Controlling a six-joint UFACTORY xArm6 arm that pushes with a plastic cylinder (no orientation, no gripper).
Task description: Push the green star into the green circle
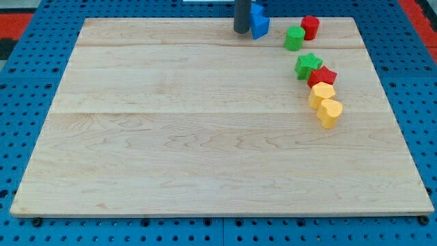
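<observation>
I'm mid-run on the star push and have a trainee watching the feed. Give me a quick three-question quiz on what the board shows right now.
1. True or false: my tip is touching the green star.
2. Which block lies right beside my tip? A) the blue block B) a yellow block C) an orange block
3. Fill in: the green circle lies toward the view's ____ from the green star.

Key
1. False. My tip stands at the view's top edge, well left of the star.
2. A. It sits against the tip's right side.
3. Top. The star itself leans on the red star, with two yellow blocks below.
</observation>
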